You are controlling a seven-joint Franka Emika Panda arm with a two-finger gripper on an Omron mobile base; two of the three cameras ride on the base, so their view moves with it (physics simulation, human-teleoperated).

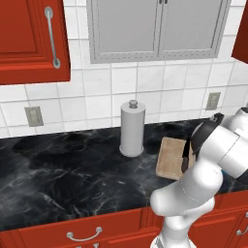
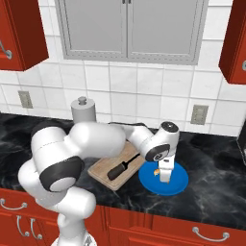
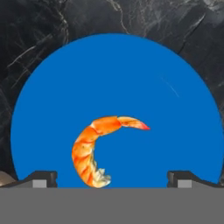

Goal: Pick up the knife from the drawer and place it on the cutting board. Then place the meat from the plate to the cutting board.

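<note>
The knife (image 2: pixel 123 168) already lies on the board (image 2: pixel 103 174), in the lower middle of the right base view, so the step in hand is, I judge, the meat (image 3: pixel 94 148). You see it in the hand view as an orange curved piece on the blue plate (image 3: pixel 113 74), a little left of the centre and low in the frame, with its thin tail pointing to the right. The gripper (image 2: pixel 165 176) hangs over the plate just right of the board, and its jaws are spread wide with nothing between them; both finger tips (image 3: pixel 41 179) stand at the bottom corners of the hand view. The meat sits nearer to the left tip than to the right one, so you should first shift the hand until the thick part of the curve is midway between the tips. Then go straight down, stop before the tips press on the plate, and close gently on the thick body, not on the tail, because the tail may slip out.
</note>
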